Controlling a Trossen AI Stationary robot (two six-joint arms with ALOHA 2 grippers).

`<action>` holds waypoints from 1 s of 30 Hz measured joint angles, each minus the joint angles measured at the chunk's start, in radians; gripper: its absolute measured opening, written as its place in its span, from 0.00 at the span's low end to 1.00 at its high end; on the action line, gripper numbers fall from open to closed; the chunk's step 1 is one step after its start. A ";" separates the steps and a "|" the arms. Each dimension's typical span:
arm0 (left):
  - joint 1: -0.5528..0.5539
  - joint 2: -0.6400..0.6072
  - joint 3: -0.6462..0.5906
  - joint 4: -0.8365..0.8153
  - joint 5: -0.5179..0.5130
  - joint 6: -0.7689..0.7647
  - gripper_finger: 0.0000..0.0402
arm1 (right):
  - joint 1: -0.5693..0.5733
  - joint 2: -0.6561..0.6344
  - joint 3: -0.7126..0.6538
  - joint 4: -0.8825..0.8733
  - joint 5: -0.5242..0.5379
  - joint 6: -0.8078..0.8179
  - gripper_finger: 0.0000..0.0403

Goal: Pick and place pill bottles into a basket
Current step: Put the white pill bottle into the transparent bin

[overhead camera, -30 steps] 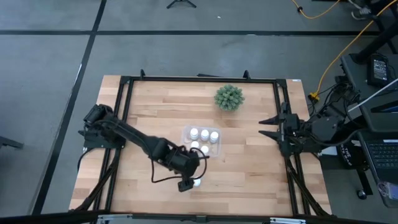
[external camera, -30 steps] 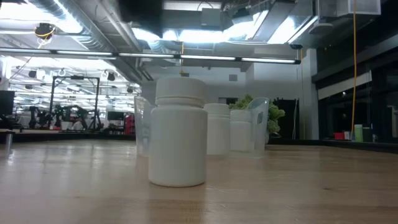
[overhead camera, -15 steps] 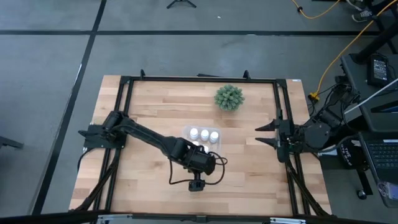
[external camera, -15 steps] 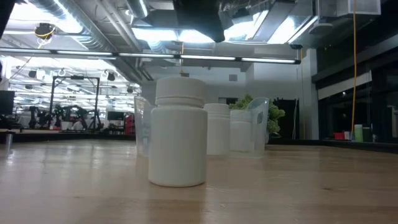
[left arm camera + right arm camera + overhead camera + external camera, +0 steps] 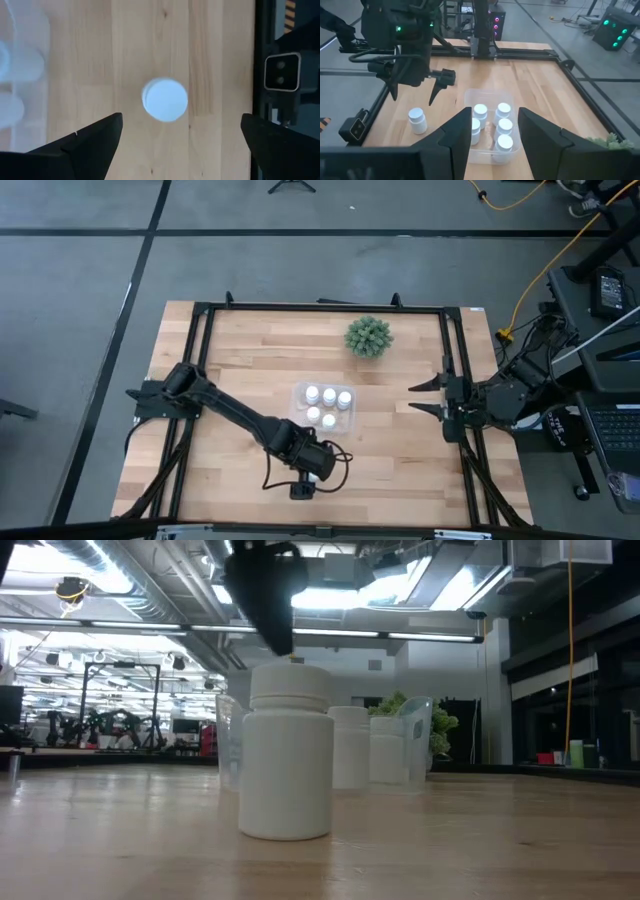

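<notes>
- Left wrist view: the left tool (image 5: 182, 127) hangs wide open and empty above the last loose bottle (image 5: 165, 99), apparently lined up to straddle its cap.
- Beside that tool, the basket (image 5: 345, 417) on the desk (image 5: 250, 350) already holds five bottles.
- The right tool (image 5: 427, 396), open and empty, waits at the desk edge.
- No readable labels show.

two dark, jointed arms are seen – black housings throughout. a black cable is looped beside the left gripper (image 5: 305, 477), and tapered, pointed black fingers are carried by the right gripper (image 5: 424, 394).
</notes>
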 joint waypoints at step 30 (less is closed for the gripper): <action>0.020 0.015 -0.155 0.256 -0.016 -0.007 0.99 | -0.001 0.000 0.000 -0.001 -0.008 0.023 0.40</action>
